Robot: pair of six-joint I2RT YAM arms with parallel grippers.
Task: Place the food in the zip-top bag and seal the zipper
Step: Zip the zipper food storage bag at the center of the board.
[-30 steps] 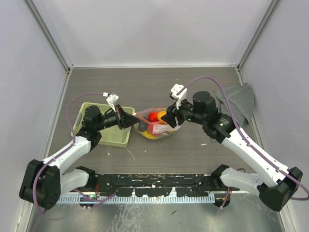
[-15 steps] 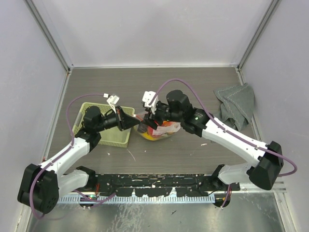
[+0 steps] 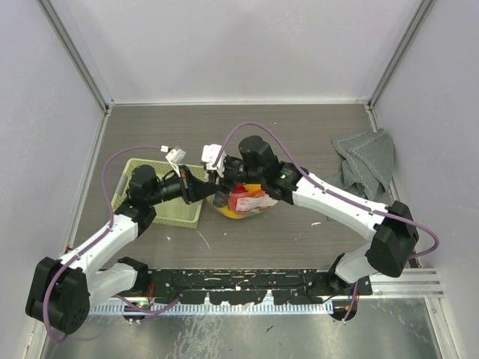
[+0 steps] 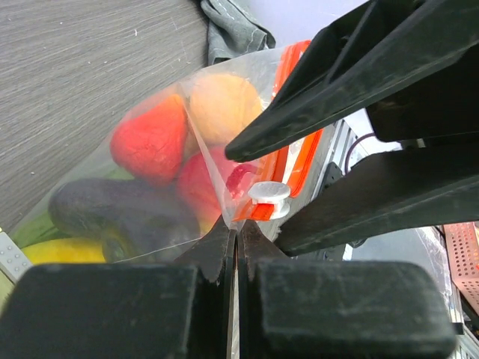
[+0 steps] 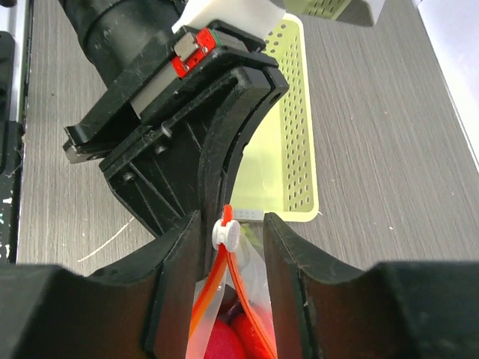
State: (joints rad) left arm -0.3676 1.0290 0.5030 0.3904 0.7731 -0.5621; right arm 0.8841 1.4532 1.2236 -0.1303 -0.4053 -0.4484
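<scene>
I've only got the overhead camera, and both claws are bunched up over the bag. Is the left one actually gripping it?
Observer: Yes, the left wrist view shows the left claw shut on the zip-top bag at its edge, right by the end of the zipper.
Operator: Is the right one on the slider?
Observer: Not touching. The right claw is open, with a finger on either side of the white slider.
Operator: Zipper closed?
Observer: No. In the right wrist view its two strips spread apart past the slider.

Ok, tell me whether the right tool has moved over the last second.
Yes. In the top view the right tool has swung left, away from the grey cloth, and now sits at the bag's left end near the green basket.
</scene>
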